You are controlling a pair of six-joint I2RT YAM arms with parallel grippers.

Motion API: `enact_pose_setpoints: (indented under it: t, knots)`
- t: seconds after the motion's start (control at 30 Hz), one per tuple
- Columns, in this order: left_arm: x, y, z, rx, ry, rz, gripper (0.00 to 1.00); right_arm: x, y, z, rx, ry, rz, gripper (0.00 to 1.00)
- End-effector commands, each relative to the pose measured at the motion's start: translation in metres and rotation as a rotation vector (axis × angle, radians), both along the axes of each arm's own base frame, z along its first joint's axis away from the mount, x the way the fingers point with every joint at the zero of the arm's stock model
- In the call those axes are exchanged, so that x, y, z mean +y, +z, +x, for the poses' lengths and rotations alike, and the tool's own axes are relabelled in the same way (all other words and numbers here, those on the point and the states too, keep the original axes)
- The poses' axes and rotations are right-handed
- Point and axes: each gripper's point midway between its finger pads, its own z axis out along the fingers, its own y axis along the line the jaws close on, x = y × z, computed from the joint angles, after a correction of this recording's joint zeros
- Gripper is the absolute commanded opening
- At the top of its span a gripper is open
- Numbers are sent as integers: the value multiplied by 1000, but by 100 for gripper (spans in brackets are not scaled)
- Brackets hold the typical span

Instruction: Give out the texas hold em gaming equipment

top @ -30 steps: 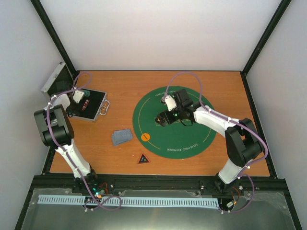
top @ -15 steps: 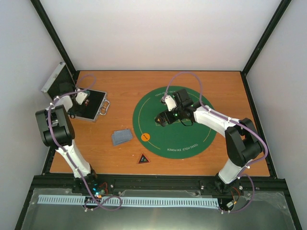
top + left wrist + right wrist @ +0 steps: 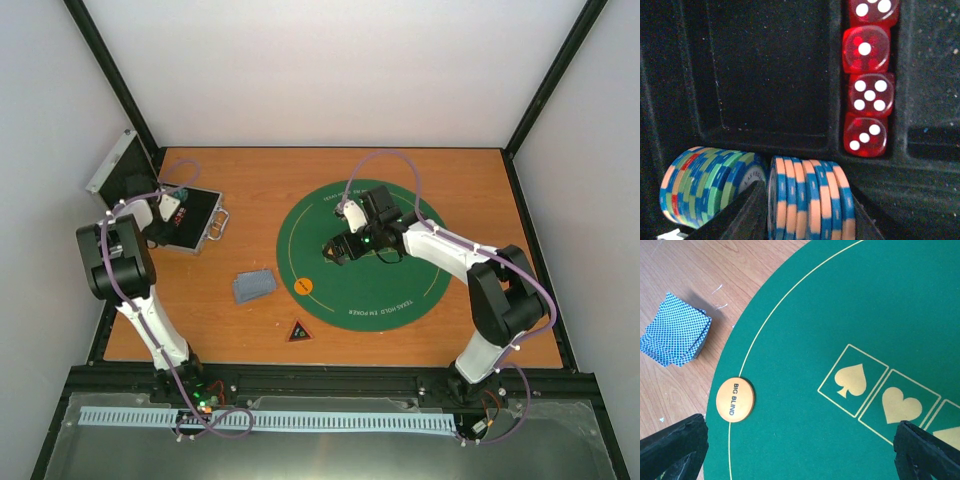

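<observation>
Shifting slightly inside the silver case (image 3: pixel 205 215), the left fingers (image 3: pixel 740 217) pinch the blue-and-peach chip stack (image 3: pixel 807 200), which is seated in its tray slot. The right fingers (image 3: pixel 670 447) stay spread above the poker mat (image 3: pixel 840 305) near the Big Blind button (image 3: pixel 735 399). Lifting the stack out likely comes next.

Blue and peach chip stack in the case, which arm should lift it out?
Left: the left end effector flanks the blue-and-peach striped chip stack; the right end effector hangs open over the green felt mat.

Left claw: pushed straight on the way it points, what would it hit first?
Most likely the blue-and-peach chip stack standing between the left claw's fingers; depth is hard to judge.
</observation>
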Motion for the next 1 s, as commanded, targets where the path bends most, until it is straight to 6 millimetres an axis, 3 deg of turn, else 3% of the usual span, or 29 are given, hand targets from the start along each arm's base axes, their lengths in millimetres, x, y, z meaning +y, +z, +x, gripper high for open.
enact_pose_setpoints:
  t: [0.0, 0.17, 0.2, 0.37, 0.5, 0.63, 0.73, 0.87, 0.97]
  knots:
    - [2, -3, 10, -6, -9, -21, 37, 1, 4, 5, -8, 10, 9, 100]
    - [-2, 8, 16, -35, 0, -53, 4, -1, 6, 5, -13, 6, 7, 100]
    - [-3, 14, 15, -46, 3, -56, 1, -1, 7, 5, -14, 5, 7, 100]
    - [-8, 48, 10, -98, 25, -70, 1, 1, 12, 5, -21, 8, 22, 100]
    - [-29, 87, 8, -175, 12, -166, 1, 1, 20, 4, -31, 10, 40, 100]
    - [-80, 123, 3, -245, -94, -353, 1, 3, 37, 4, -70, 12, 78, 100]
    - [-130, 140, -3, -250, -172, -446, 1, 1, 53, 6, -126, -3, 92, 100]
    - [-221, 160, -14, -229, -344, -627, 1, -9, 74, 9, -203, -36, 83, 100]
    - [-284, 161, -27, -180, -467, -729, 1, -13, 86, 5, -252, -36, 93, 100]
